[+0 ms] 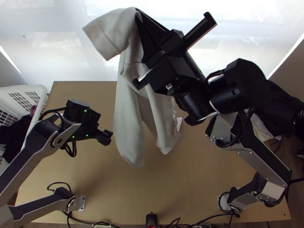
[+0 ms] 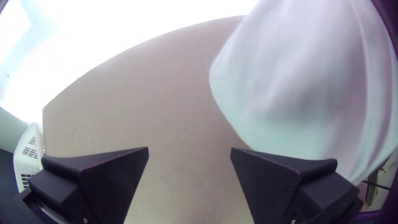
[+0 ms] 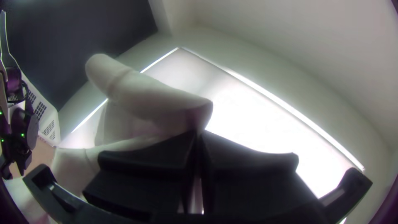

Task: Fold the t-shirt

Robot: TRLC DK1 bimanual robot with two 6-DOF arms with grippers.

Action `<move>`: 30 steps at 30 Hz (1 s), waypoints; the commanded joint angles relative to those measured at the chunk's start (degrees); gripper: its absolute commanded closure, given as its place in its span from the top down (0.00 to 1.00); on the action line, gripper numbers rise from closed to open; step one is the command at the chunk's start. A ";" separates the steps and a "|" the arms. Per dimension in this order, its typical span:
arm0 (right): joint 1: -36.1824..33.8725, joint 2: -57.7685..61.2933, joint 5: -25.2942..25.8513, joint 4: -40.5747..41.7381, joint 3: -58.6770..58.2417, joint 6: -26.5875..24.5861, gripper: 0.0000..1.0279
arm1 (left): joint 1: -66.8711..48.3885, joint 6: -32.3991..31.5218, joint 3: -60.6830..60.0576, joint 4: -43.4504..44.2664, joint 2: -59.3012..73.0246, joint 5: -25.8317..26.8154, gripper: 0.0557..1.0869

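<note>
Left hand (image 1: pixel 105 137) spread wide; right hand (image 1: pixel 140 16) pinches t-shirt (image 1: pixel 128 114).

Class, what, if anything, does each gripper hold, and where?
Right gripper: the pale t-shirt, pinched near the top of the hanging cloth; which garment part cannot be told. Left gripper: nothing.

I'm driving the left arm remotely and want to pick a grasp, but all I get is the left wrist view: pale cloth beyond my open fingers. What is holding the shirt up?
Observer: The right gripper; its fingers are closed on the t-shirt.
Operator: How does the lower part hang?
Observer: From above, it ends in two separate lengths with a gap between them.
Operator: Which of those is nearer my gripper?
Observer: The left-hand one in the top view; your left gripper is just to its left. I can't judge their height difference.
</note>
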 commanded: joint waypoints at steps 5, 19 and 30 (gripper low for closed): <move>0.63 -0.75 -0.38 0.49 -2.55 -1.46 0.03 | -1.54 -0.55 7.39 -3.86 -0.91 3.60 0.94; -1.75 -1.36 -0.38 1.90 -10.81 -1.20 0.03 | -2.16 -5.04 17.24 -7.99 2.78 13.45 0.94; -2.36 -2.07 -0.11 2.07 -11.07 -1.11 0.03 | -1.63 -3.02 14.86 -4.21 5.86 13.10 0.94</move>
